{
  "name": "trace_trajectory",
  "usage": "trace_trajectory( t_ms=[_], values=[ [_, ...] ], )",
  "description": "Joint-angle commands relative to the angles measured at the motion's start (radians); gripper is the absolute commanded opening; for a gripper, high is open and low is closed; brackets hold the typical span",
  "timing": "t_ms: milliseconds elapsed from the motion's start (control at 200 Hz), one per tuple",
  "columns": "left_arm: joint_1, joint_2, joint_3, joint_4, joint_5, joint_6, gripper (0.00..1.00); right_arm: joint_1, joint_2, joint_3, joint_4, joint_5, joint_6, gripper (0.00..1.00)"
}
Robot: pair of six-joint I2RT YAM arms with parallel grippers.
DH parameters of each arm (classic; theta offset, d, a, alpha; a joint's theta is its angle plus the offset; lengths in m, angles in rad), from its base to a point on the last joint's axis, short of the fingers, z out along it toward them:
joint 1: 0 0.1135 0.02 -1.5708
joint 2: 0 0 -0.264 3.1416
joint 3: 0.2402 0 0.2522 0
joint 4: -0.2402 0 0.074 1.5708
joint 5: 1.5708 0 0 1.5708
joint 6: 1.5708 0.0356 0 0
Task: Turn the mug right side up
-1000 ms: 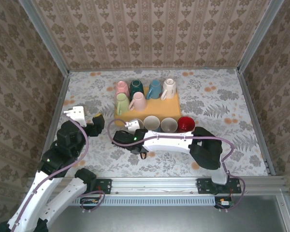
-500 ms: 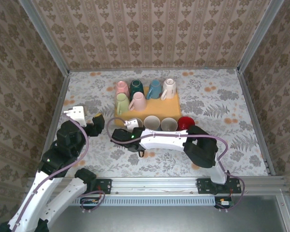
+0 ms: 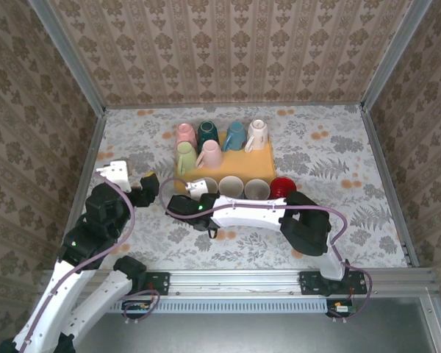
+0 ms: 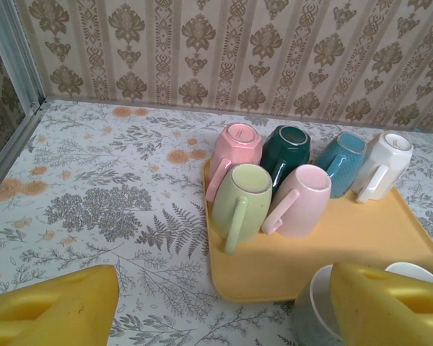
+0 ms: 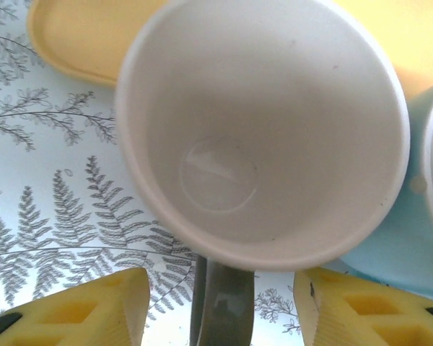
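Ok so from where I'm sitting this one looks basically done: the grey mug (image 5: 260, 130) is standing mouth-up on the counter (image 5: 50, 180), just off a near corner of the yellow tray (image 5: 79, 36) and right beside a light blue mug (image 5: 418, 216). I can see straight down to its bottom in the right wrist view, so I'd say it's properly upright, not leaning. The right end effector (image 5: 220, 288) has its fingers spread either side of the handle with a gap on both sides, so it's open and not gripping anything. The left end effector (image 4: 225, 277) is wide too, nothing between its fingers, hanging near the tray's left end. What's left, I reckon, is just backing the right arm off without clipping the handle. The other mugs (image 4: 303, 198) on the tray look bottoms-up or tipped, but the task only names one mug.
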Motion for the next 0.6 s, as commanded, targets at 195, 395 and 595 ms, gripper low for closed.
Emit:
trace_trajectory(
  t_ms=[195, 395, 595],
  values=[
    [0.005, 0.003, -0.01, 0.011, 0.013, -0.005, 0.78, 0.018, -0.19, -0.076, -0.004, 0.042, -0.021, 0.7],
    [0.004, 0.015, -0.011, 0.013, 0.024, 0.003, 0.78, 0.018, -0.349, -0.18, 0.1, -0.05, -0.105, 0.7],
    [0.002, 0.058, -0.012, 0.021, 0.073, 0.011, 0.78, -0.008, -0.516, -0.273, 0.163, -0.143, -0.208, 0.71]
  ],
)
